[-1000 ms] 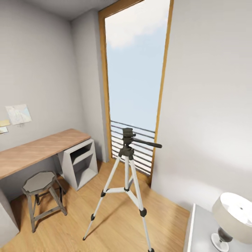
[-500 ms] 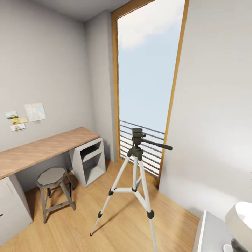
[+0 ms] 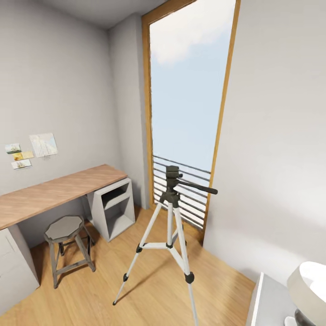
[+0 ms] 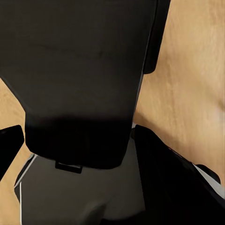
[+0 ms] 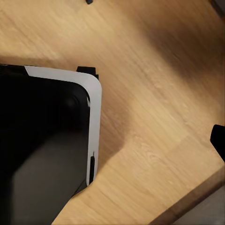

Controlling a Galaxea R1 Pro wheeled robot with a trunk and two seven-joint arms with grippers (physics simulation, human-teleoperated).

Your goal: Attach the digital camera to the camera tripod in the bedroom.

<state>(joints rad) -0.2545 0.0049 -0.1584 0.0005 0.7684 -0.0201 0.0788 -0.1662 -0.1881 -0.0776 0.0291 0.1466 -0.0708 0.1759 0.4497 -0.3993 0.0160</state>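
Bedroom with smooth grey walls and a light wood plank floor (image 3: 154,290). Camera tripod (image 3: 170,235) stands at centre on three slim silver legs, its black head and long pan handle pointing toward 3 o'clock, before a tall wood-framed window (image 3: 190,104). At 9 o'clock, a wood-topped desk (image 3: 54,192) sits above an octagonal grey stool (image 3: 65,246). Both grippers are open.

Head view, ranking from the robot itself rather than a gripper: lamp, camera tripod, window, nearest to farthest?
1. Lamp: low at the right, nearest.
2. Camera tripod: standing mid-floor, centre.
3. Window: far wall, behind the tripod.
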